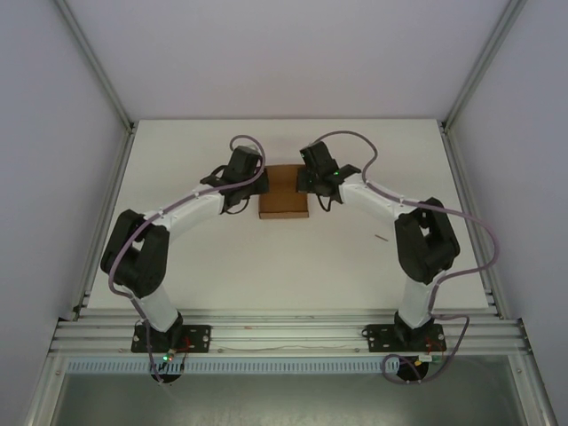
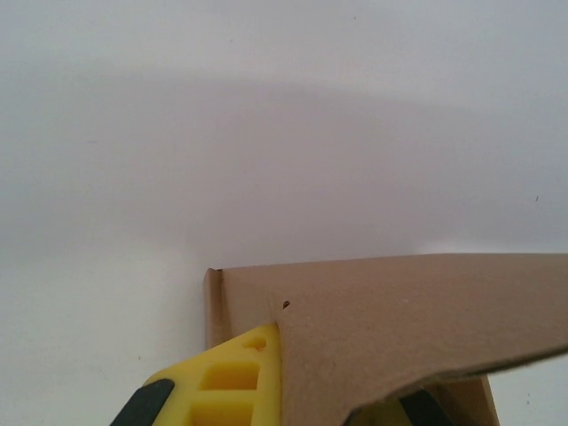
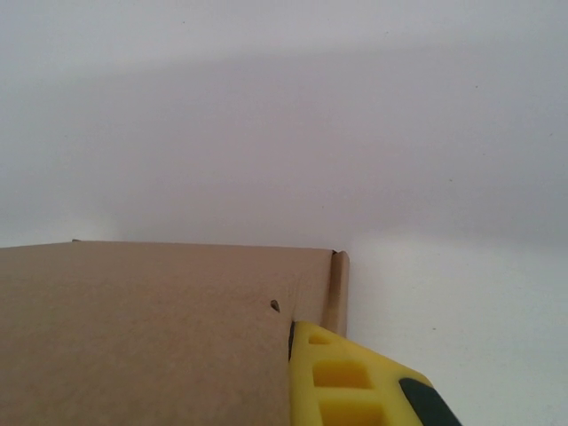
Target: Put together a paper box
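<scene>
The paper box (image 1: 284, 191) is a small plain brown cardboard piece held above the white table between the two arms. My left gripper (image 1: 258, 185) holds its left side. In the left wrist view a brown panel (image 2: 399, 319) runs into the left gripper (image 2: 293, 373) beside one yellow finger (image 2: 231, 382) and covers most of the other. My right gripper (image 1: 311, 183) holds the right side. In the right wrist view the cardboard (image 3: 151, 328) meets the inner edge of a yellow finger (image 3: 346, 382) of the right gripper (image 3: 288, 364); the second finger is hidden behind it.
A small dark sliver (image 1: 380, 237) lies on the table to the right of the box. Aluminium frame rails (image 1: 284, 333) run along the near edge and up both sides, with pale walls behind.
</scene>
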Controlling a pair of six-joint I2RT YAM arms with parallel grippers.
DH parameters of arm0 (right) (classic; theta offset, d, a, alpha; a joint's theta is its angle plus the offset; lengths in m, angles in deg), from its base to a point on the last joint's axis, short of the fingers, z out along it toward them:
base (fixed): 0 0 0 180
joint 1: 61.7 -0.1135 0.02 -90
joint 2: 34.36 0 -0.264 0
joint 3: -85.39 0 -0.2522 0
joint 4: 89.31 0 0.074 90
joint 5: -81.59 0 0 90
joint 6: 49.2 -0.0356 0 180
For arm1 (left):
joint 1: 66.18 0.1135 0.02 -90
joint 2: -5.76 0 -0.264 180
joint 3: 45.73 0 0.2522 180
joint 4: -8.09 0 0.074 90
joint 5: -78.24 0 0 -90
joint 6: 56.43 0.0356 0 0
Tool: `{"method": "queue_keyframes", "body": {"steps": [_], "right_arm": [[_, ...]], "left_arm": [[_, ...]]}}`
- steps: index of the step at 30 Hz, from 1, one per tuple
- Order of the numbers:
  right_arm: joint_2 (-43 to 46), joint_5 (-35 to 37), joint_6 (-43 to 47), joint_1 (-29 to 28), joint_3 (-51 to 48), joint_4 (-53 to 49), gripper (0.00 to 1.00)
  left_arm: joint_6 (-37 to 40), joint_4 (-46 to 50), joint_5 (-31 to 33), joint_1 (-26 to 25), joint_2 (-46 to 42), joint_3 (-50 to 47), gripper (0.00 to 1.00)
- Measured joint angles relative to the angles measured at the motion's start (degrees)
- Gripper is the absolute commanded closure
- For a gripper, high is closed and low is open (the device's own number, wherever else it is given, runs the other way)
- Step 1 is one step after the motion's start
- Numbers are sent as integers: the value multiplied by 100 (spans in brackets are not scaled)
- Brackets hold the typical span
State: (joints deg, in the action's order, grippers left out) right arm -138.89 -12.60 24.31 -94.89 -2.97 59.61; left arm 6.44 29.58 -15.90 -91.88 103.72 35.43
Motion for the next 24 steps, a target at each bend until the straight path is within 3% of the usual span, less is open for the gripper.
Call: {"method": "queue_keyframes", "body": {"steps": [11,24], "right_arm": [[511,256,66,-107,-1069,940,100],[800,459,20,-205,-2033,2011,100]], "left_arm": [[17,-1191,105,-262,-428,-1126,100],[122,-1432,166,-459,-540,-1545,100]]}}
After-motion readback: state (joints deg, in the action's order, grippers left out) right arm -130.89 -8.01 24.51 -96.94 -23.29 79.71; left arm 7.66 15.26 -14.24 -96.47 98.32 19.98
